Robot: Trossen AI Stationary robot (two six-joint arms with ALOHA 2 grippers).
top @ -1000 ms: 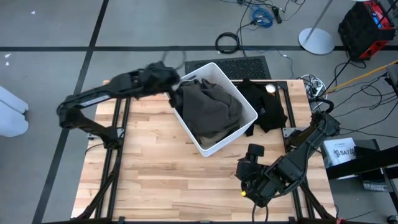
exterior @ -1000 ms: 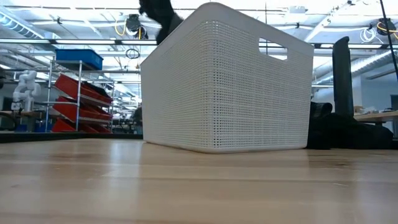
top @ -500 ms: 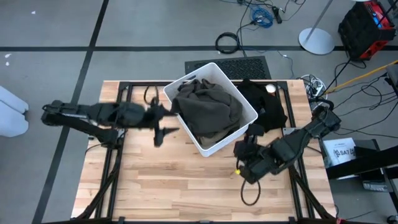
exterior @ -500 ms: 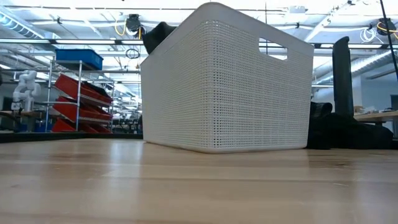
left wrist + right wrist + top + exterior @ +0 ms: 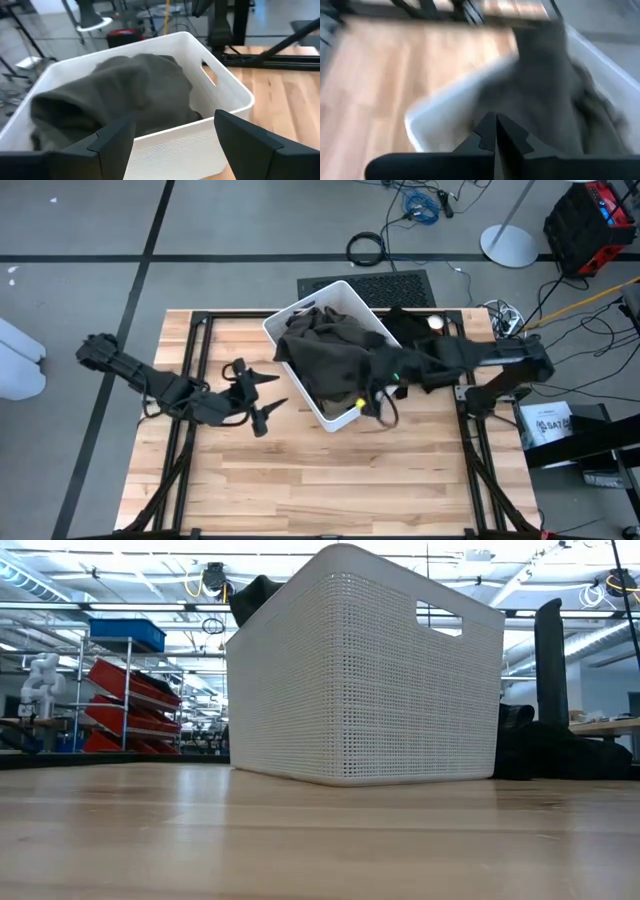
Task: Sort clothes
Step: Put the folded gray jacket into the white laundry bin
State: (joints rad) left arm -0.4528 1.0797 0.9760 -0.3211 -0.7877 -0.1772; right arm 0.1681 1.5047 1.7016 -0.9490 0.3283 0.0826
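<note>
Wooden table (image 5: 300, 470), olive garment (image 5: 335, 350) heaped in white bin (image 5: 338, 417) (left gripper (image 5: 262, 392) spread, right gripper (image 5: 372, 396) pinched empty).

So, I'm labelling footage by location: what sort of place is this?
Probably a robotics lab or workshop: red and blue storage bins on metal shelving, a small white robot arm, loose cables on the grey floor.

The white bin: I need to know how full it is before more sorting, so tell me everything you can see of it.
The white bin is a rectangular plastic basket with finely perforated walls and a cut-out handle slot near the rim. It stands upright on the wooden table, turned at an angle to its edges. A large dark olive garment fills it, heaped to about rim height. Black clothing lies just beside it. The right gripper is at its near corner, jaws shut.
</note>
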